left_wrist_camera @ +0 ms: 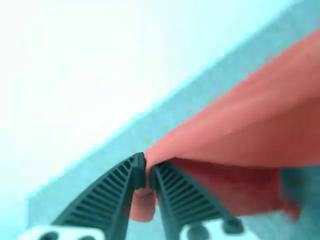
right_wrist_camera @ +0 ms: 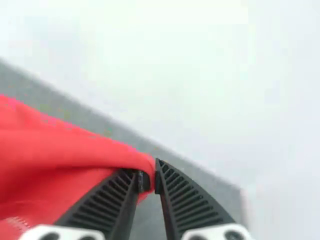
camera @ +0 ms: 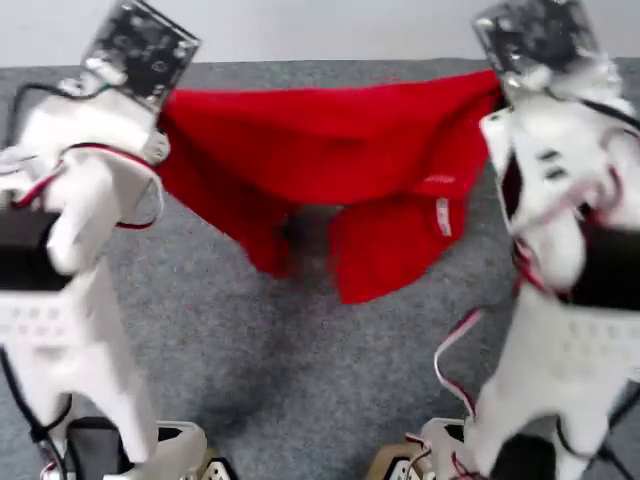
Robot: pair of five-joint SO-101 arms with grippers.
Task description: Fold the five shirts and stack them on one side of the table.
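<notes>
**Red shirt strung between two claws**

The left claw point(left_wrist_camera: 145, 172) is pinched closed on one corner of the red shirt point(camera: 330, 160). The right claw point(right_wrist_camera: 148, 180) is clamped tight on the opposite corner. The shirt hangs stretched between them over the far half of the grey table point(camera: 300, 400), with its lower folds drooping in the middle.

A grey felt-like table surface point(camera: 300, 380) meets a plain pale wall point(camera: 330, 30) behind.
</notes>
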